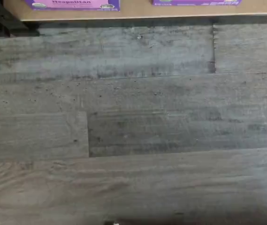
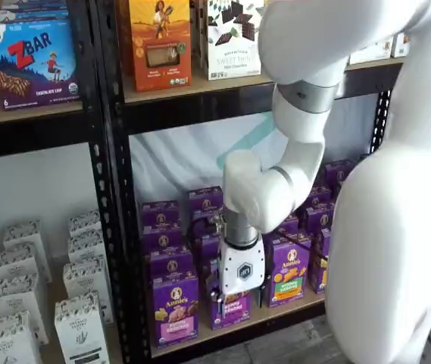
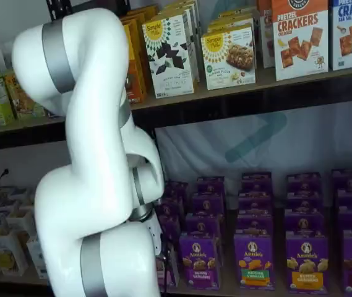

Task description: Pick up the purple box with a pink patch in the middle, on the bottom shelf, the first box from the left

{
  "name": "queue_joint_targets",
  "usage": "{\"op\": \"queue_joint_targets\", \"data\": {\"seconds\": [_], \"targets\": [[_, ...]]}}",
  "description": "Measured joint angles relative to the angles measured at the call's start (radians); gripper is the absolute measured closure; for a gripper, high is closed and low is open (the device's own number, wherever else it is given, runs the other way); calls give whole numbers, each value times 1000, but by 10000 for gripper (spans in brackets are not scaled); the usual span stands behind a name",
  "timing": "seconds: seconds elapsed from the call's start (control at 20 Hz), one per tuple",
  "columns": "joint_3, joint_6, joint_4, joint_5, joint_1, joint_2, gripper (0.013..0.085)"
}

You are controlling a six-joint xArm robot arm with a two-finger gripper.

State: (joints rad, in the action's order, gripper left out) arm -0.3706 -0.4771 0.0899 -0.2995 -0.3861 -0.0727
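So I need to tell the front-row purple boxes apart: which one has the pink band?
The purple box at the left end of the bottom shelf: pink band low on its front. Its neighbour to the right carries a more purplish-pink band instead.

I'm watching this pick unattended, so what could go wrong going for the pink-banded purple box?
The gripper hangs in front of the neighbouring Annie's box, not the pink-banded purple box, so it may grab the wrong one. The target sits close between that neighbour and the black rack post, so open jaws could knock either.
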Motion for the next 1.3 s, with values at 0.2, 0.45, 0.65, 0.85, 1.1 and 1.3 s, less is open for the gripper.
{"op": "queue_joint_targets", "data": {"seconds": [0.2, 0.45, 0.65, 0.85, 1.1, 1.3], "targets": [[-50, -24, 19, 12, -6, -79, 130], [-122, -56, 48, 33, -9, -177, 130], [-191, -50, 53, 50, 2, -254, 130], [-289, -21, 54, 48, 31, -340, 130], [-415, 42, 16, 19, 57, -440, 130], [-501, 84, -12, 27, 72, -510, 130]]}}
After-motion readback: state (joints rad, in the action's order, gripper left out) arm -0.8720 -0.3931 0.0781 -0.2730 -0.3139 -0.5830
